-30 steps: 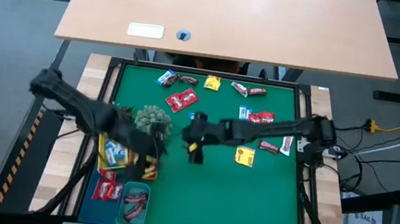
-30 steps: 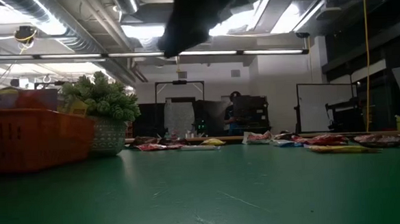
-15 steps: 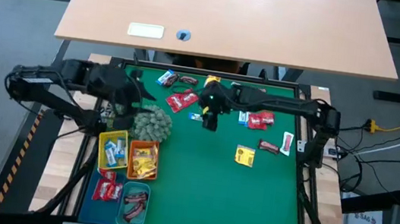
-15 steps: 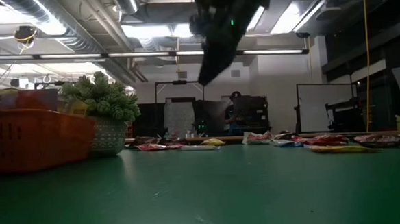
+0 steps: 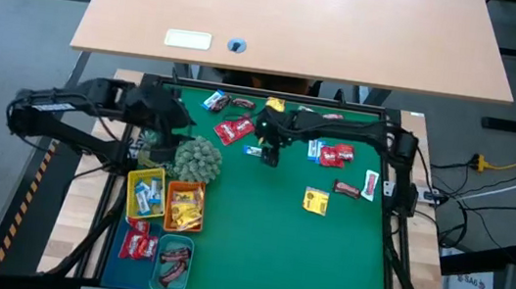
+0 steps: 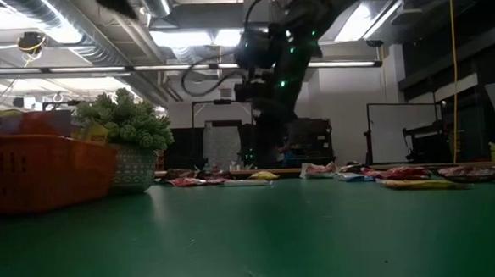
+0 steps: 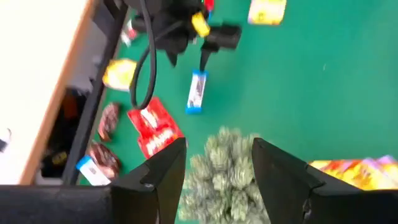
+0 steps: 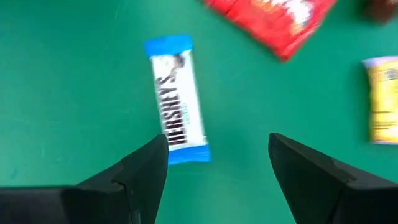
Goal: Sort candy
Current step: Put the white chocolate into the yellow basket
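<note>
One camera overhead, one at mat level, both wrist cameras sharing the blue-white bar (image 8: 177, 98).

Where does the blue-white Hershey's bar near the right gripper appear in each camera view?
High view: blue-white bar, just beside the right gripper.
Low view: cannot tell it among the far candy.
Left wrist view: bar beyond the plant ball.
Right wrist view: bar ahead of the open fingers.
Shared landmark: red packet.

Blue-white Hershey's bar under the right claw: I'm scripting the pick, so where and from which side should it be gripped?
Grip the blue-white bar across its narrow middle, coming straight down from above. It lies flat on the green mat, long and slim, clear of the red packet. The right claw is open above it, though offset to one side, so it should probably centre first.
</note>
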You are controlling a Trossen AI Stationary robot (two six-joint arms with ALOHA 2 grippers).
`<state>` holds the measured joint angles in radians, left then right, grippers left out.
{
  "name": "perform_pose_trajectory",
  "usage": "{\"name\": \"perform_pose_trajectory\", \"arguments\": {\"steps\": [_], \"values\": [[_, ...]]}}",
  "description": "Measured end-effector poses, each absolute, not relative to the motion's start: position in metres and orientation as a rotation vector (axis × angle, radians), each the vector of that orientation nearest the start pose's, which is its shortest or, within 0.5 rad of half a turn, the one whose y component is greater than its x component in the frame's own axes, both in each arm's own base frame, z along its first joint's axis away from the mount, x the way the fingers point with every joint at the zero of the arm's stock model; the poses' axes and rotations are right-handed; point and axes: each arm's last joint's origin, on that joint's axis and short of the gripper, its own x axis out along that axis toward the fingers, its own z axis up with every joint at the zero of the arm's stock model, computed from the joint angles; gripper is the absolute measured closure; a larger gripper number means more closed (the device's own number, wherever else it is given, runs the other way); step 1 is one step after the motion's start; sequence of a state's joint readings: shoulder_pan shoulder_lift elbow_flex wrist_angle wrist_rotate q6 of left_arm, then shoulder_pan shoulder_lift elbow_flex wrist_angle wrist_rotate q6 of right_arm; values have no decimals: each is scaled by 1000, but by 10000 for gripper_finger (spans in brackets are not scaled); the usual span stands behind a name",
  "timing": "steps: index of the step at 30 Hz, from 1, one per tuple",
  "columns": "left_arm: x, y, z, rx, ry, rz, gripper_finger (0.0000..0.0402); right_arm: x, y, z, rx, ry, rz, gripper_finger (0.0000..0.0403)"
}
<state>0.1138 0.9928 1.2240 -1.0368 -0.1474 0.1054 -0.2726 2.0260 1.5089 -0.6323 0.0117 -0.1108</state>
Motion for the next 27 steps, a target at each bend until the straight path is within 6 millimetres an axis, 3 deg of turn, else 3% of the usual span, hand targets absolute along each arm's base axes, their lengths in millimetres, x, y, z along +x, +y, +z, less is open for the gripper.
{"name": "perform_pose_trajectory", "arguments": {"steps": [18, 22, 27], "values": [[190, 34, 259, -1, 722, 52, 223, 414, -113, 144, 84, 1197, -135, 128], [191, 34, 246, -23, 703, 60, 223, 414, -113, 143, 86, 1205, -133, 135], [191, 34, 239, -49, 705, 69, 223, 413, -112, 143, 88, 1211, -131, 183]]}}
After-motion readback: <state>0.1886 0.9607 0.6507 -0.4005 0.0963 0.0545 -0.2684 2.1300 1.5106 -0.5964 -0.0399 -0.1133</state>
